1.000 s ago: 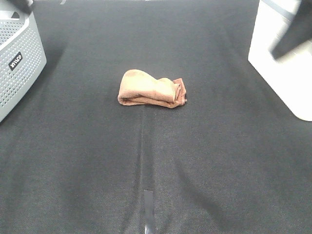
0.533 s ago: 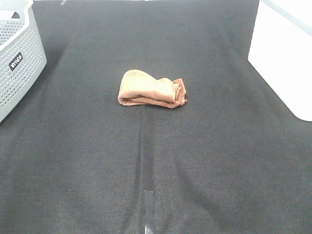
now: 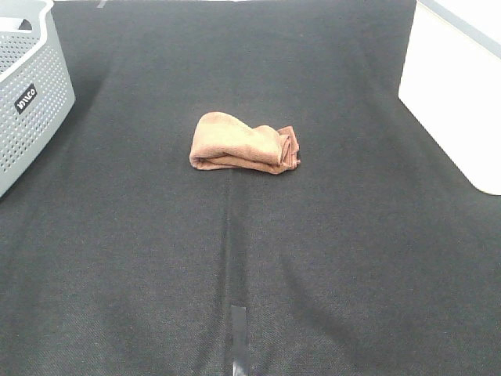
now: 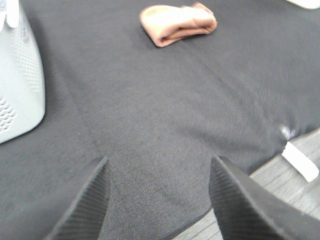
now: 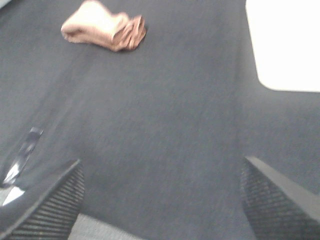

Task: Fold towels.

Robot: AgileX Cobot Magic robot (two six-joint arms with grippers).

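Note:
The reddish-brown towel (image 3: 243, 143) lies folded into a small thick bundle on the black cloth near the middle of the table. It also shows in the left wrist view (image 4: 177, 23) and in the right wrist view (image 5: 104, 26). My left gripper (image 4: 157, 197) is open and empty, pulled back near the table's front edge, far from the towel. My right gripper (image 5: 162, 195) is open and empty, also back near the front edge. Neither gripper shows in the exterior high view.
A grey perforated basket (image 3: 27, 90) stands at the back left, also in the left wrist view (image 4: 17, 80). A white container (image 3: 458, 94) stands at the back right, also in the right wrist view (image 5: 282, 42). A strip of tape (image 3: 237, 337) marks the front centre.
One second ago dark blurred arm parts showed at the top corners of the exterior high view; they have left the view. The towel has not moved.

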